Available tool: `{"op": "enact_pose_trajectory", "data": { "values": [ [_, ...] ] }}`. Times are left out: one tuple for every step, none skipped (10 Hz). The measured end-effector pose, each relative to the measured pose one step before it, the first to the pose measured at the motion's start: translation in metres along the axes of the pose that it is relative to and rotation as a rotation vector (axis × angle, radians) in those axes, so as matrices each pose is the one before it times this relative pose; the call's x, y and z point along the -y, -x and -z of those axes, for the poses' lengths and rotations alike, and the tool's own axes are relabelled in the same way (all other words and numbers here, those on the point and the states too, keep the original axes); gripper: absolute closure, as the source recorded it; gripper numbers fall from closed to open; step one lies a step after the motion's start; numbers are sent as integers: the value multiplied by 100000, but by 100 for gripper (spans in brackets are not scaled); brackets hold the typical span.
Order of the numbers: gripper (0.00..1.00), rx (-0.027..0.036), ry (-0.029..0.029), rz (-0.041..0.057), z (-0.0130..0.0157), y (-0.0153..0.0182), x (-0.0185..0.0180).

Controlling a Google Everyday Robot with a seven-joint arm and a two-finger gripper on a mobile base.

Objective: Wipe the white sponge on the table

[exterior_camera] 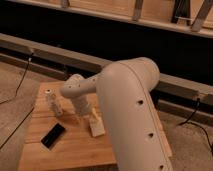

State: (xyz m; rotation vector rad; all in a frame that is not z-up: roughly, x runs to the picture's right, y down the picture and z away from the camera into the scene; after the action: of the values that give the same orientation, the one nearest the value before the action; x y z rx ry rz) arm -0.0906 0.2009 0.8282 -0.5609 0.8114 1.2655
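Note:
The white sponge (96,126) lies flat near the middle of the wooden table (75,152). My gripper (82,118) hangs from the thick white arm and points down at the table top. It is just left of the sponge, and its fingers stand open with nothing between them. The sponge's right edge is in plain view, just left of the arm's big forward link.
A small whitish bottle (52,102) stands upright at the table's left, close to the gripper. A black flat slab (52,135) lies at the front left. A dark rail (45,50) runs behind the table, and cables (20,82) trail on the floor.

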Motion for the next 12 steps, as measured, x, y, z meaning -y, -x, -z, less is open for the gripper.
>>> {"op": "enact_pose_trajectory", "data": {
  "values": [
    [35, 333, -295, 181, -288, -43, -205],
    [35, 347, 251, -203, -313, -103, -354],
    [35, 528, 176, -559, -277, 15, -170],
    [35, 303, 115, -399, -194, -56, -187],
    [35, 357, 104, -185, -80, -63, -249],
    [35, 157, 67, -179, -35, -26, -77],
    [35, 529, 129, -798, -25, 18, 67],
    [35, 311, 333, -836, 47, 26, 121],
    [35, 385, 528, -995, 103, 82, 155],
    [35, 709, 822, -1675, 202, 151, 359],
    [35, 297, 371, -733, 77, 46, 171],
    [35, 439, 296, -588, 94, 75, 201]
  ]
}}
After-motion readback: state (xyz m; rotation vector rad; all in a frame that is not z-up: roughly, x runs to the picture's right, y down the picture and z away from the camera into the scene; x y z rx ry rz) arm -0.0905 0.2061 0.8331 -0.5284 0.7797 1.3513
